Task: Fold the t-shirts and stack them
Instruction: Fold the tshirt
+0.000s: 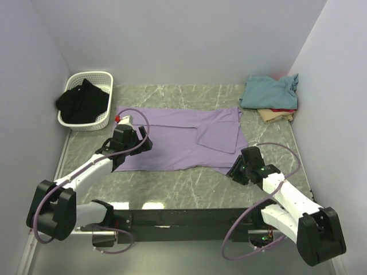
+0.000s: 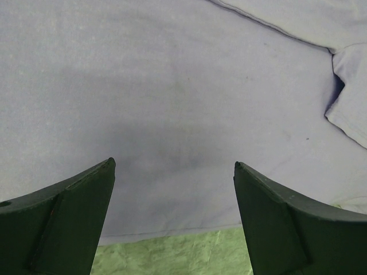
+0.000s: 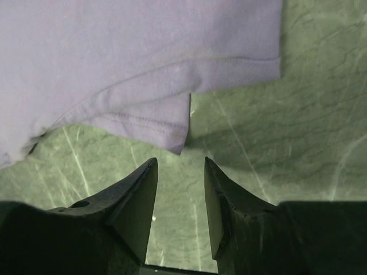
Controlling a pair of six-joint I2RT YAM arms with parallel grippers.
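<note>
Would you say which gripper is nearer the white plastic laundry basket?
Left: the left gripper is over the light purple fabric t-shirt beside the basket; the right gripper is across the table.

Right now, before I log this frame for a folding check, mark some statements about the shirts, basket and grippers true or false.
1. The lavender t-shirt lies spread on the table. True.
2. The left gripper is shut on it. False: the left gripper is open, its jaws apart over the fabric.
3. The white basket holds a dark garment. True.
4. The teal t-shirt is at the bottom of the far-right stack. False: the teal t-shirt lies on top, over the red t-shirt and the tan t-shirt.
5. The right gripper is open and holds nothing. True.
</note>
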